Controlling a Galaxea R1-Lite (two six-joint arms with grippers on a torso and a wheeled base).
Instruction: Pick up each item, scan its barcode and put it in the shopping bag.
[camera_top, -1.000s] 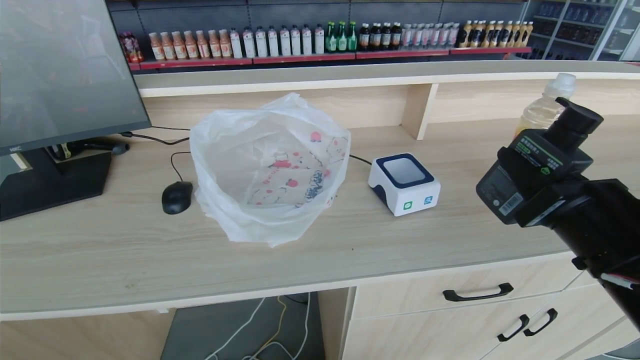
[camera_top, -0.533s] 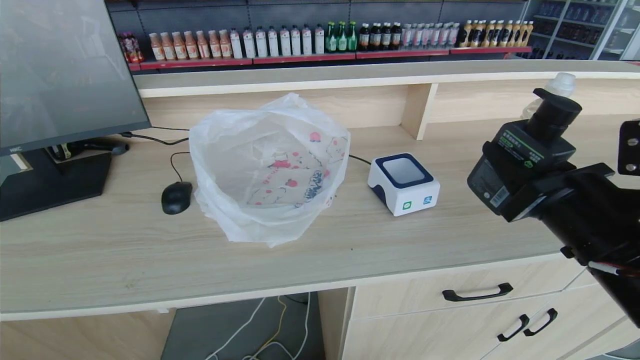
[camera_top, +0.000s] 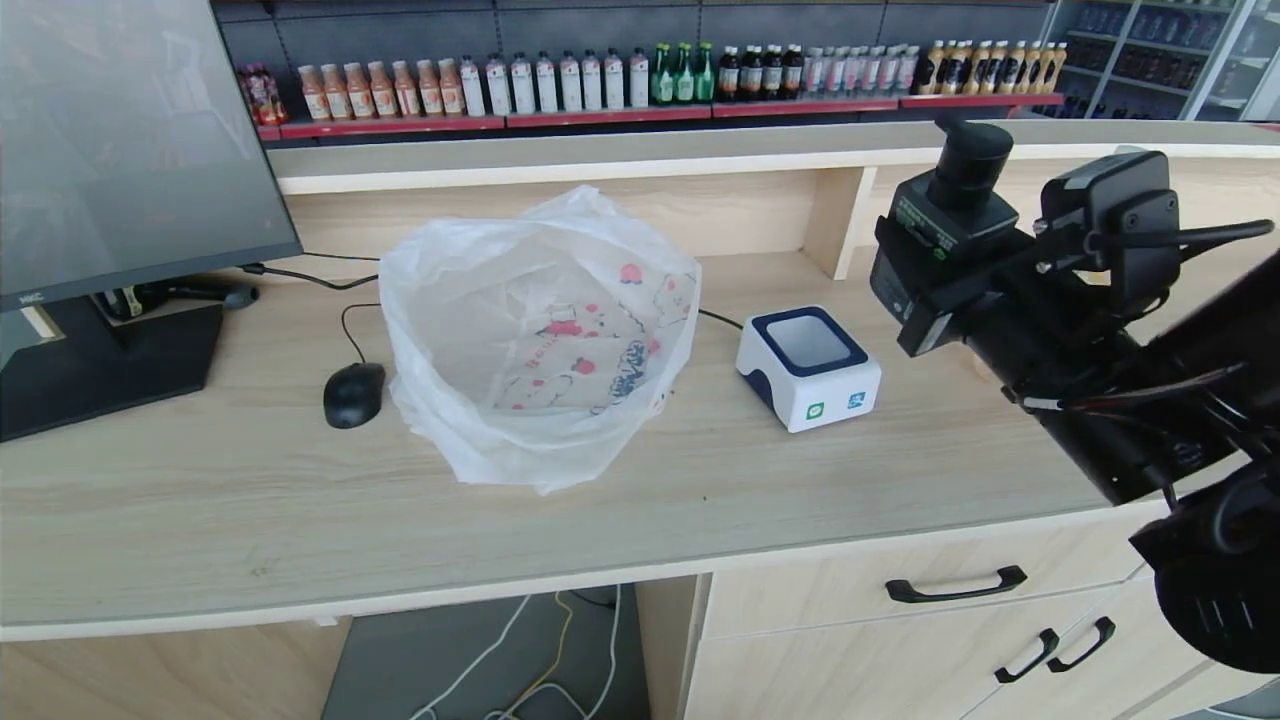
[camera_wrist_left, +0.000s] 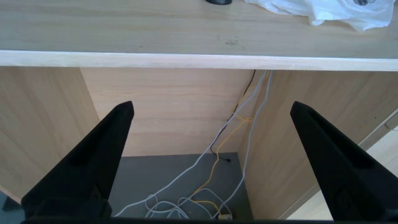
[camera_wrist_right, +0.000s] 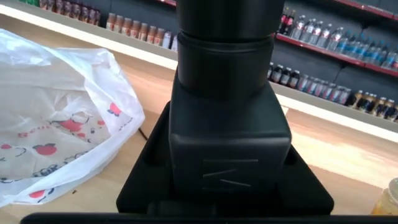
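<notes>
- Right gripper (camera_top: 950, 295) clenched on black square-shouldered bottle (camera_top: 935, 230), round cap, green label
- Left gripper (camera_wrist_left: 211, 109) spread wide
- Crinkled translucent shopping bag (camera_top: 470, 300), red fruit print

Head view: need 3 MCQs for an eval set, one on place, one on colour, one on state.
1. Where does the mouse lie relative to the shopping bag?
A) on the bag's robot-left side
B) inside it
C) on top of it

2. The frame on top of the scanner is:
A) red
B) dark blue
C) yellow

3. The right end effector is:
A) open and empty
B) shut on a black bottle
C) inside the bag

Answers:
1 A: the mouse lies apart from the bag on that side.
2 B: a dark blue frame surrounds the scanner's pale window.
3 B: it holds the bottle in the air, off to the scanner's right.
</notes>
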